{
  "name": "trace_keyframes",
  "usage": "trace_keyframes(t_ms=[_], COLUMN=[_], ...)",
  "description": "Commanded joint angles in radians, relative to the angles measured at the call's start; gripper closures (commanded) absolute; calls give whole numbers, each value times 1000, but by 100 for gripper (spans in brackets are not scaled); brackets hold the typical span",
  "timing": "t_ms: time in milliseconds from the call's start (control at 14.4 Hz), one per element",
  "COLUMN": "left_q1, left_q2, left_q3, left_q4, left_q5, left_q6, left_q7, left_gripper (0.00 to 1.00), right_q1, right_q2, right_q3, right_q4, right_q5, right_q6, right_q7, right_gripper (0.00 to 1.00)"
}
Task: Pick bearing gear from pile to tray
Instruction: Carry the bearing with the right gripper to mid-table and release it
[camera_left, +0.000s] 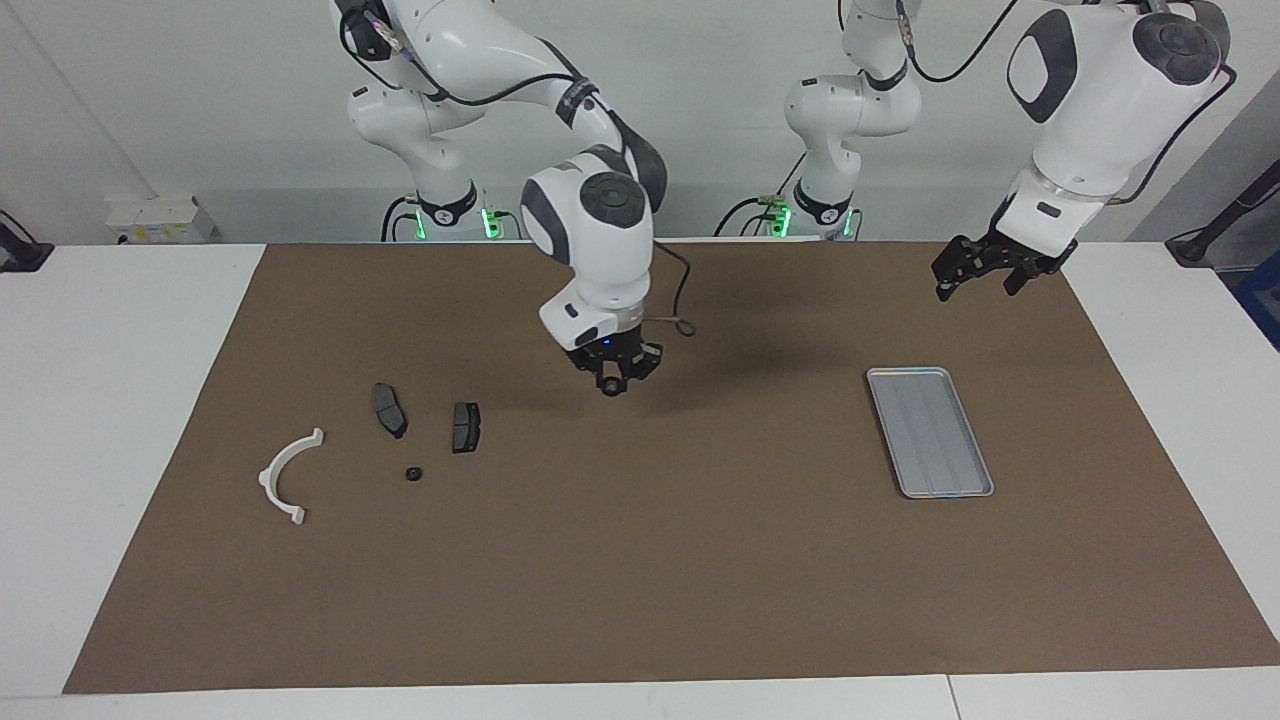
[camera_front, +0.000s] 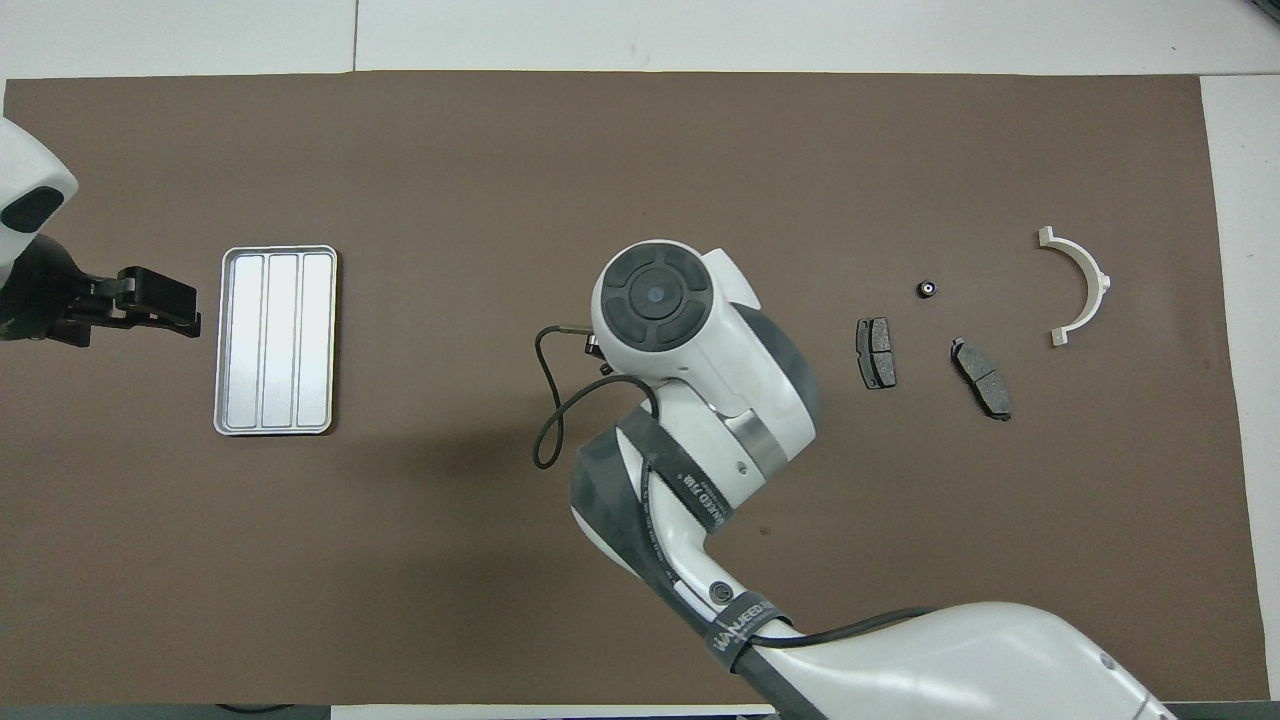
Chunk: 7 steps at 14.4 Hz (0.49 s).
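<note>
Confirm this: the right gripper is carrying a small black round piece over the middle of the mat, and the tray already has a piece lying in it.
Not quite. The tray is empty, as the overhead view shows: only its ridged floor. The rest holds: the right gripper carries a small black round piece over the middle of the mat.

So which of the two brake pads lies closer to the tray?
The squarer pad, on the tray's side of the more elongated pad.

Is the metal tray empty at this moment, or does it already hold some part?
Empty. The tray shows only its bare ridged floor in both views; no part lies in it.
</note>
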Motion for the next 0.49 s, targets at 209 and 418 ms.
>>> trace_keyframes(t_ms=[209, 418], left_q1=[1, 1], left_q2=[-6, -6], left_q3=[1, 1], left_q4=[3, 3], left_q5=[0, 0], left_q6=[-8, -8], left_q7=[1, 1], left_gripper=[0, 0], right_q1=[50, 49], right_q2=[90, 105], right_q3=[-5, -5], right_q4=[-35, -63], right_q5=[-21, -18], right_q6=[151, 206], right_q7=[99, 116], right_gripper=[100, 100])
